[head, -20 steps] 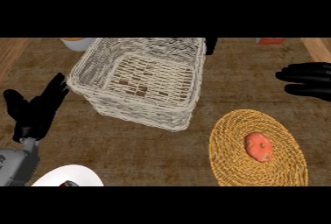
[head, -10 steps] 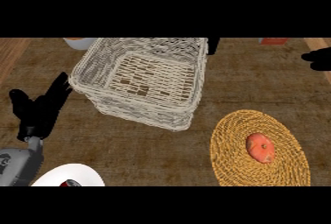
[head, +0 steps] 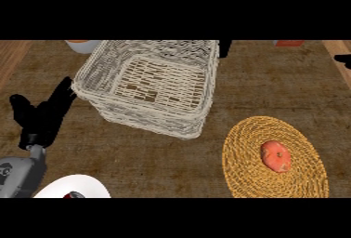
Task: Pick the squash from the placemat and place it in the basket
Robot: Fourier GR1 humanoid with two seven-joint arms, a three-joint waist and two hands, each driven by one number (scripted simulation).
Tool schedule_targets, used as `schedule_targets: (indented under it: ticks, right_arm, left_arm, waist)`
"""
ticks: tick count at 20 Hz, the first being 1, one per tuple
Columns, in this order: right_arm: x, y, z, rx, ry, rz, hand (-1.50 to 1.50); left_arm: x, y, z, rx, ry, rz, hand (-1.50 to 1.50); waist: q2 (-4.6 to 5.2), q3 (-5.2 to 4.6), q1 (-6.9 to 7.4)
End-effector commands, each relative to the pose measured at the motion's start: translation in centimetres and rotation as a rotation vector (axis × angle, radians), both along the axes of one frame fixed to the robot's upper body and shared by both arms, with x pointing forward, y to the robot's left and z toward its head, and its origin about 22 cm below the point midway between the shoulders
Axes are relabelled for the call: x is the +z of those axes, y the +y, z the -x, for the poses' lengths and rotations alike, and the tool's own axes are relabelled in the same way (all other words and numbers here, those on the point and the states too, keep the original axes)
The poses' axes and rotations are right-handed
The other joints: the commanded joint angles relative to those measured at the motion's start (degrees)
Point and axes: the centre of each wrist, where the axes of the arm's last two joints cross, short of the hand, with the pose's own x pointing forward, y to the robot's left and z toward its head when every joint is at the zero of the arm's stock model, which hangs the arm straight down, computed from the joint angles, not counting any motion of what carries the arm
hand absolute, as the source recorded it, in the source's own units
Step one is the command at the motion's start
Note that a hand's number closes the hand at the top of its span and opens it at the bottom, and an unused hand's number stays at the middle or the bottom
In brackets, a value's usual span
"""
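Note:
An orange-red squash (head: 276,156) lies on the round woven placemat (head: 250,162) at the lower right. The white wicker basket (head: 195,118) stands up and to the left of it, with nothing showing inside. My left hand (head: 42,118) is open at the left edge, fingers up, just left of the basket and not touching it. Of my right hand (head: 343,60) only a black tip shows at the right edge, far above the squash.
A white plate (head: 79,184) sits at the bottom left beside my left forearm, with a small dark-red thing on it. A whitish container with orange at its top and a red-orange object (head: 289,42) stand along the far edge. A dark object (head: 224,49) is behind the basket.
My right hand has moved up and to the right, from beside the placemat's far side almost out of the view. The squash, basket and left hand have stayed put.

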Motion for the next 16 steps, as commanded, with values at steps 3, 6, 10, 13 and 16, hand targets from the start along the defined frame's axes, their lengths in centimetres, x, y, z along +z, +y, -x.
schedule_targets:
  ticks: [3, 6, 10, 13, 16]
  right_arm:
    - [-6.2, -1.4, 0.2, 0.153, 0.130, -0.065, -1.50]
    - [-9.9, -1.3, -0.2, 0.138, 0.114, -0.083, -1.50]
    - [-12.7, -1.4, -0.3, 0.152, 0.079, -0.132, -1.50]
    - [-13.9, -1.4, -1.0, 0.155, 0.084, -0.170, -1.50]
    - [-18.9, 1.4, -0.8, 0.142, 0.128, -0.245, -1.50]
  left_arm:
    - [-0.9, 0.1, 0.8, 0.024, -0.011, -0.015, 0.00]
    - [0.3, 0.2, 0.9, -0.020, -0.003, 0.009, 0.00]
    - [-0.1, -1.0, 0.7, 0.009, -0.002, -0.021, 0.00]
    - [-0.5, 0.2, -0.3, 0.014, 0.010, -0.001, 0.00]
    - [1.3, 0.5, -0.3, -0.002, -0.004, -0.012, 0.00]
  waist:
    - [-0.02, 0.05, -0.23]
    - [-0.02, 0.05, 0.74]
    - [-0.13, -0.03, 0.24]
    - [0.01, -0.09, 0.02]
    - [-0.03, -0.05, 0.58]
